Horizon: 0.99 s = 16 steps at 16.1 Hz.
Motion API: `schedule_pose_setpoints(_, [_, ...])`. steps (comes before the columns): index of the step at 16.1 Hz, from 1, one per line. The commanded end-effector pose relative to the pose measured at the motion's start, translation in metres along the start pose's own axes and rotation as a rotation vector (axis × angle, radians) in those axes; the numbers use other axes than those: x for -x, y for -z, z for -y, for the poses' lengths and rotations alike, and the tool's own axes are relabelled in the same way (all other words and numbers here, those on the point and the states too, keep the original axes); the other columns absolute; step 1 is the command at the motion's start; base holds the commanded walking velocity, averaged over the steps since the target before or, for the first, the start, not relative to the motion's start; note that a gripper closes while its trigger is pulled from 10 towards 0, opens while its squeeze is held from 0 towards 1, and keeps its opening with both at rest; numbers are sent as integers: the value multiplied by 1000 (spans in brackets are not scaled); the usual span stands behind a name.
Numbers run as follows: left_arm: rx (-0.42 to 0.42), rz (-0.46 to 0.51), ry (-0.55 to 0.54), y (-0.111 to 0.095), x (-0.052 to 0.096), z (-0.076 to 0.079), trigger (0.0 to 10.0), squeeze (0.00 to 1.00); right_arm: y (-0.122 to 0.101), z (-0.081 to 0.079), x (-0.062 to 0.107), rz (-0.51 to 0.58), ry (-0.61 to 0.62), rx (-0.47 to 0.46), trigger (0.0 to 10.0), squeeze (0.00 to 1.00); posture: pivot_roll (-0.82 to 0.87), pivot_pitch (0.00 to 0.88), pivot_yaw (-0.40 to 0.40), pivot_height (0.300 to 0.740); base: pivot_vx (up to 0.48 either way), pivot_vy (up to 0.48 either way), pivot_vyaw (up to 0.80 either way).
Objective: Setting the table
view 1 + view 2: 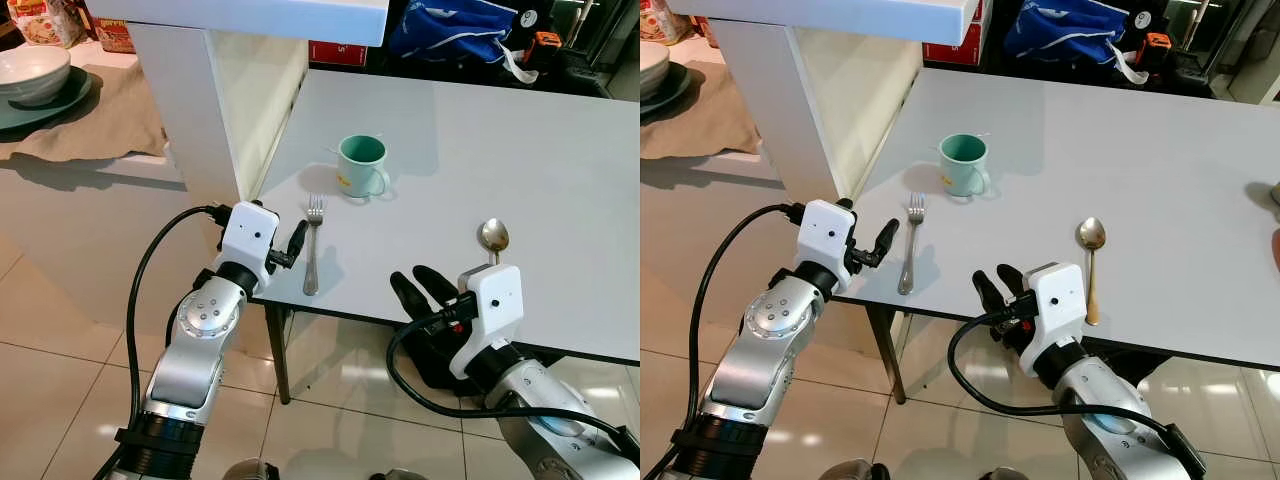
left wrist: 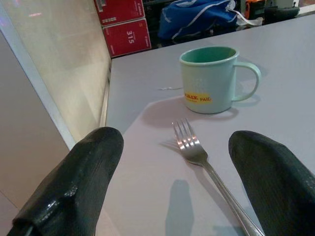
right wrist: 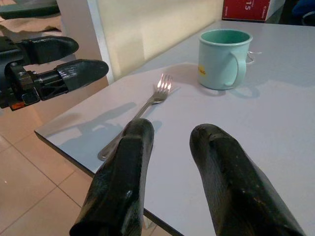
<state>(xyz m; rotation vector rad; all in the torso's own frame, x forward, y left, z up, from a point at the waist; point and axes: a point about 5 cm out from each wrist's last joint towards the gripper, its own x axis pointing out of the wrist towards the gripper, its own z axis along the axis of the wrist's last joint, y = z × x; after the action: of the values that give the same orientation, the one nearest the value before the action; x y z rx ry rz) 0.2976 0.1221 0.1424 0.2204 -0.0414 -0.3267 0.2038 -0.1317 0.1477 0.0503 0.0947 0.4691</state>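
Fork (image 1: pixel 313 245), spoon (image 1: pixel 492 240) laid at tabletop near edge, mug (image 1: pixel 361 165) behind fork. Left gripper (image 1: pixel 296 243), right gripper (image 1: pixel 420 293) spread, nothing held. Plate judged outstanding; fetching required.

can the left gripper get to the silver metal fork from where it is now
Probably yes. The left gripper is open at the table edge right beside the silver metal fork, which lies flat on the white table with nothing between them.

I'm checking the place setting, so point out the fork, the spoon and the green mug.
fork (image 1: pixel 311 255), left eye view, mid handle.
spoon (image 1: pixel 494 236), left eye view, bowl.
green mug (image 1: pixel 359 167), left eye view, outer wall.
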Motion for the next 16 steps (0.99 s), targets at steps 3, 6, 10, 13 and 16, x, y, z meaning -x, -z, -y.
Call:
schedule_pose_setpoints(3, [-25,-14,10,-4,6,4,10000,0,1,3,-2,16,19,2,10000,0,-68,33,6,740,0,0,0])
schedule_pose_setpoints(6, [109,12,-131,-11,7,-4,10000,0,5,42,-22,103,312,-47,10000,0,-15,0,2,740,0,320,-160])
schedule_pose_setpoints(10, [136,5,-144,-11,8,-2,10000,0,0,51,-24,140,369,-24,10000,0,-17,0,-1,740,0,0,0])
schedule_pose_setpoints(13, [102,11,-132,-12,9,-7,10000,0,2,54,-26,145,383,-57,10000,0,-9,0,-7,740,0,320,-442])
schedule_pose_setpoints(16, [79,-9,-145,-10,8,-10,10000,0,3,53,-30,138,361,-52,10000,0,-4,0,-9,740,0,480,-800])
